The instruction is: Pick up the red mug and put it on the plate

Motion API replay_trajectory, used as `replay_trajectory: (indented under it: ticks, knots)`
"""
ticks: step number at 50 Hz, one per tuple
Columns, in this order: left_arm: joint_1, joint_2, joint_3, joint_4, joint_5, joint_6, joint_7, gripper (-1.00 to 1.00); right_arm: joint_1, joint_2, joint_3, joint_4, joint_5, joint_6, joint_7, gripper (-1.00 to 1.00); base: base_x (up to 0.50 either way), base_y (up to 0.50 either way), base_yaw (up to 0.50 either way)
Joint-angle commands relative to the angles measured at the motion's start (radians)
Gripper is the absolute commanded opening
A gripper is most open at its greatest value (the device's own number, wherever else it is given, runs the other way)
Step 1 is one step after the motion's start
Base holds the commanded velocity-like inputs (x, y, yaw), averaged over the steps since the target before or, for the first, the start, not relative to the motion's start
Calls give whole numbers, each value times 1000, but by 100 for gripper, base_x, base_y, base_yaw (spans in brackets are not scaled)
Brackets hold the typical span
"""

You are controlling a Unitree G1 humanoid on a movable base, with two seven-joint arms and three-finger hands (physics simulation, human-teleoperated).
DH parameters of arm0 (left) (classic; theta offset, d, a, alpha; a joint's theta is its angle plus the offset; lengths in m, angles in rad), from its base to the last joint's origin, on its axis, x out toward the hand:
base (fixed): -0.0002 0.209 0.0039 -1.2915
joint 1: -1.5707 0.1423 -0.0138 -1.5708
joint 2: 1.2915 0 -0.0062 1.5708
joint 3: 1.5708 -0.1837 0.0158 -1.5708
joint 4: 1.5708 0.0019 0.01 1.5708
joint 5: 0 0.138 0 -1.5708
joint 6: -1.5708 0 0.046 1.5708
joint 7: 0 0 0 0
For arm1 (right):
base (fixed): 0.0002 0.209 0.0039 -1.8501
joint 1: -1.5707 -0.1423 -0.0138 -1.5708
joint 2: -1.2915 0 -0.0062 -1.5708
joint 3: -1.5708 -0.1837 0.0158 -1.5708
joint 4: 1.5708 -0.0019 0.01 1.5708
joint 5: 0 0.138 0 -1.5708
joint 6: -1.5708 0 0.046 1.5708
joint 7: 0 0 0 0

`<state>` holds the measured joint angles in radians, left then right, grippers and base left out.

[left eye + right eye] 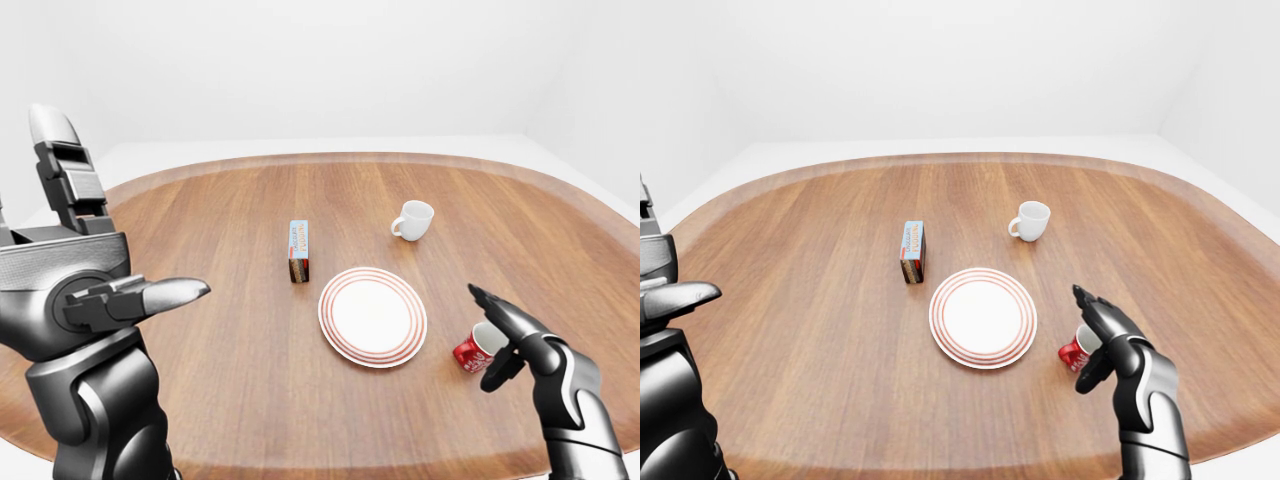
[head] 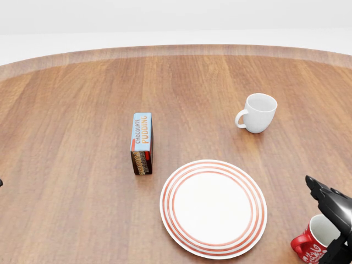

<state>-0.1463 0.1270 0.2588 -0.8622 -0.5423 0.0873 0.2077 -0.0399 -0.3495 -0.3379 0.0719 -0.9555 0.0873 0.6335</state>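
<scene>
One wide wooden table (image 1: 230,330) carries our striped plate (image 2: 213,208), with the red mug (image 1: 474,349) upright just right of it. We judge we're at the reach: our right hand (image 1: 503,338), fingers spread, hovers beside the mug and must close round it next.

Mug: we see a glossy red ceramic mug (image 1: 472,350) with white lettering and a white interior, upright on the wooden table, handle toward the left-eye view's left.
Plate: we see a round white plate (image 2: 213,207) with red concentric rim rings, flat, empty, just left of the mug, apart.
</scene>
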Motion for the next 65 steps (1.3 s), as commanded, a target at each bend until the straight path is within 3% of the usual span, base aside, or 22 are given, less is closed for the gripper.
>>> replay_trajectory:
  ticks: [1,19,30,35,55,65]
  knots:
    - [-4,2,0,2,0,0,2,100,-17,-27,-3,90,42,0,-55,100,0,0,0]
    - [-8,4,-1,7,-2,0,5,100,21,-17,-27,55,39,0,-178,100,0,0,0]
    - [-4,3,1,2,-6,0,3,100,-23,-34,-45,68,40,0,-357,100,0,0,0]
    - [-3,3,1,0,-5,0,3,100,-19,-40,-40,101,57,0,-392,100,0,0,0]
    - [0,0,-3,2,3,0,-3,100,-96,-66,31,323,139,0,-513,100,0,0,0]
    - [1,-1,-1,2,2,0,-5,100,-92,-43,79,363,142,0,-557,100,0,0,0]
